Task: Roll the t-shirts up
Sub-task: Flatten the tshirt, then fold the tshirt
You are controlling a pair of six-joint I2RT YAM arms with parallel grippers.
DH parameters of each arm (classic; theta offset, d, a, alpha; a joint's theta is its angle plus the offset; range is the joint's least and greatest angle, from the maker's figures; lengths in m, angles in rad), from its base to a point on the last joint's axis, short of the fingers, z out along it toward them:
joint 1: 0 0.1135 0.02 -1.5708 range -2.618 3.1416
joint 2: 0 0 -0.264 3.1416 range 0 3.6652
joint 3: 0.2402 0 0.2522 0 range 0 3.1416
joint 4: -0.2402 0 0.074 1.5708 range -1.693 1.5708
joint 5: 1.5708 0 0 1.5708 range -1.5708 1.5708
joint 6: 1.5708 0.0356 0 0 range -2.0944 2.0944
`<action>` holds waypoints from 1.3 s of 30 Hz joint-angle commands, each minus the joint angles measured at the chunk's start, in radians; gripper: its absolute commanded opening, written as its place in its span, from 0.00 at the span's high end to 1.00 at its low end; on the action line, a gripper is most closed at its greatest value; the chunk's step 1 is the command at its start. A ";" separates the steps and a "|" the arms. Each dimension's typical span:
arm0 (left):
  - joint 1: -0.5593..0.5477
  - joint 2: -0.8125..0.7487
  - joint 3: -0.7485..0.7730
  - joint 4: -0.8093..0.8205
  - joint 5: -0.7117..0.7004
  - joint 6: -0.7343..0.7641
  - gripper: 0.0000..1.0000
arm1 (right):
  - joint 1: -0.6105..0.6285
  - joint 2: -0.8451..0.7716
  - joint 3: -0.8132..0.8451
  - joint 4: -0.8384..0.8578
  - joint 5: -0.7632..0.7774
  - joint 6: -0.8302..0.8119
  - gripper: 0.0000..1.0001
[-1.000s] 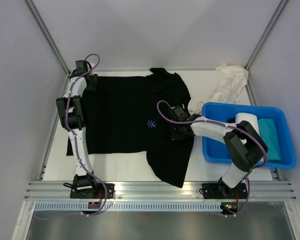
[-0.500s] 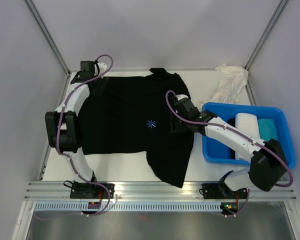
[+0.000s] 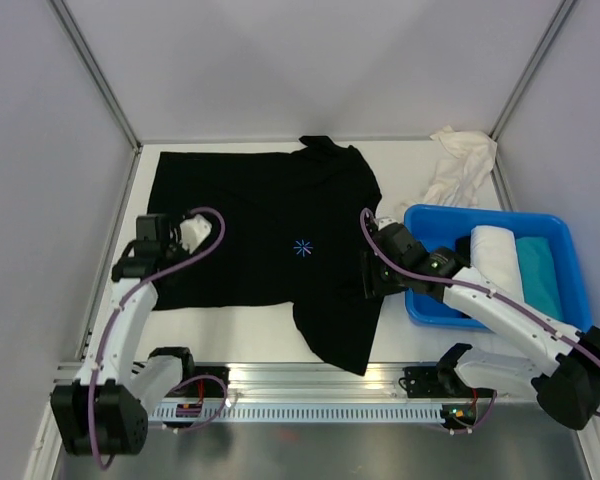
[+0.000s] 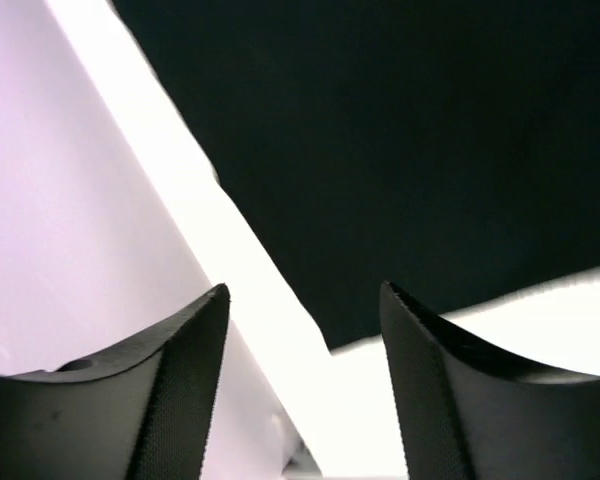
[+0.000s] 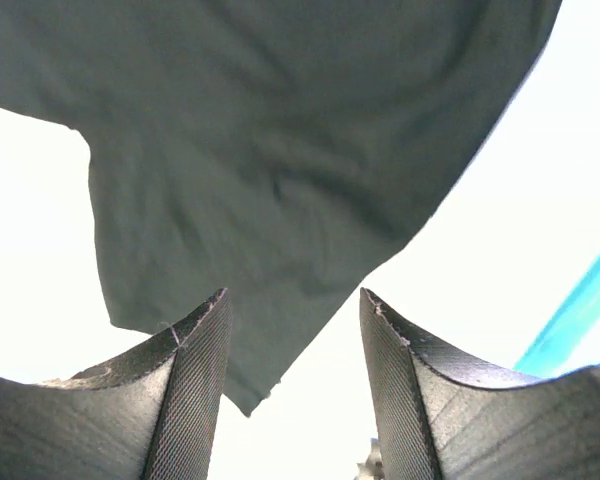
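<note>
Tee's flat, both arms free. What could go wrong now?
The black tee has its near sleeve sticking out, so a roll may end lopsided. The right fingers hang open beside the tub; a sweep could knock it. The white tee lies against the black tee and might drag along.

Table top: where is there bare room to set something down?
Bare table runs along the near rail, below the side edge of the black t-shirt, left of its sleeve. A smaller patch lies at the back between its collar and the cream t-shirt. The blue tub crowds the right.
</note>
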 commanded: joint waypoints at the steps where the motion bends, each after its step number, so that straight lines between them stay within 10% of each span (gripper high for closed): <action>1: -0.001 -0.141 -0.177 -0.147 -0.050 0.250 0.34 | 0.011 -0.074 -0.107 -0.078 -0.049 0.078 0.41; 22: 0.417 0.056 -0.270 -0.089 0.091 0.743 0.28 | 0.082 -0.017 -0.290 0.048 -0.101 0.209 0.44; 39: 0.454 0.202 -0.271 0.081 0.135 0.677 0.28 | 0.162 0.099 -0.395 0.229 -0.070 0.295 0.37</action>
